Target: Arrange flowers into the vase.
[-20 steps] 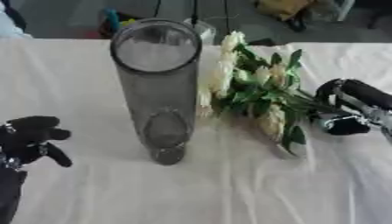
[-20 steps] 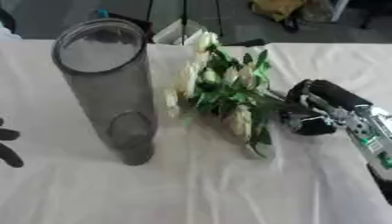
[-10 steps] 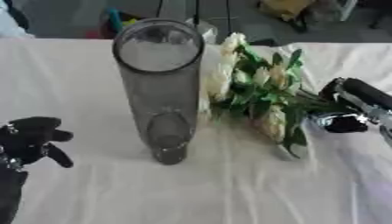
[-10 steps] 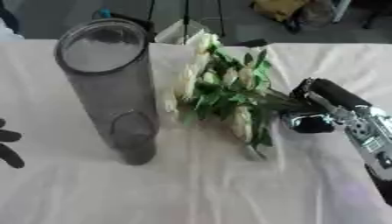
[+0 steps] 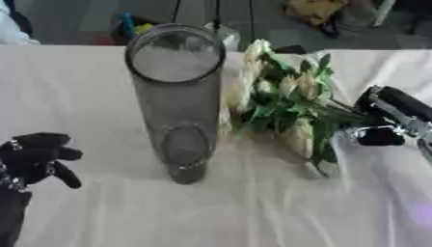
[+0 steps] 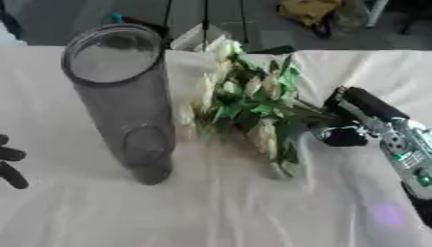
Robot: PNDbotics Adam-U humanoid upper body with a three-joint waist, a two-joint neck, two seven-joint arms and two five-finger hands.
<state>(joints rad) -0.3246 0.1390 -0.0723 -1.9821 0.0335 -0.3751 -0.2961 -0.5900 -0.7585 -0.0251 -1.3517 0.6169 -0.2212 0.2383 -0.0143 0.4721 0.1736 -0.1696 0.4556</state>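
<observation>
A tall grey see-through vase (image 5: 177,101) stands upright on the white cloth, left of centre. A bunch of white flowers with green leaves (image 6: 249,103) lies on the cloth just right of the vase, with blooms toward the vase and stems pointing right. My right hand (image 6: 364,119) is at the stem end, and the stems run in between its thumb and its fingers (image 6: 369,103), which pinch them. At the lower left edge my left hand (image 5: 33,157) hovers with relaxed fingers and holds nothing, well clear of the vase.
The white tablecloth (image 5: 236,212) covers the table in front of the vase and flowers. Beyond the far edge lie a yellow object (image 5: 317,9), cables and other clutter on the floor.
The picture has shifted slightly, so the camera moved. My right hand has closed on the stems. The vase and my left hand stay put.
</observation>
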